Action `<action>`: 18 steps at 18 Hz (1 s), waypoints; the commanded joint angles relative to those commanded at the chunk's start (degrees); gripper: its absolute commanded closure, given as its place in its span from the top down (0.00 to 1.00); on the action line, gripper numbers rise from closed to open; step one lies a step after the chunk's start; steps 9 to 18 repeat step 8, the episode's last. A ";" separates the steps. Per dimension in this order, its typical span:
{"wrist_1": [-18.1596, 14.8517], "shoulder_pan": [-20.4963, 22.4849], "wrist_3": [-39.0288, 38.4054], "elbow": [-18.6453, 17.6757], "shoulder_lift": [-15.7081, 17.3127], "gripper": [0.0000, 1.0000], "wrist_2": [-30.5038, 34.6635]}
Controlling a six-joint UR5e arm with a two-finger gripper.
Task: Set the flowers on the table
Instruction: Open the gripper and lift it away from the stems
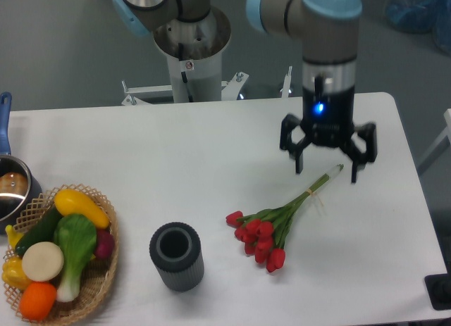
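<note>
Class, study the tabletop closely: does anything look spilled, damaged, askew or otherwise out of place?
Nothing stands out. The flowers lie flat on the table, bunch intact, stems pointing toward the open gripper hanging above their ends. The dark cylinder stands upright, and the basket holds its vegetables with none spilled.
</note>
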 joint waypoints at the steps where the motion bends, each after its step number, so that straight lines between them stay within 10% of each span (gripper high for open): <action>1: -0.17 0.70 0.88 -0.09 0.53 1.00 -0.09; 18: -0.18 1.94 1.50 -0.44 1.15 1.00 -0.09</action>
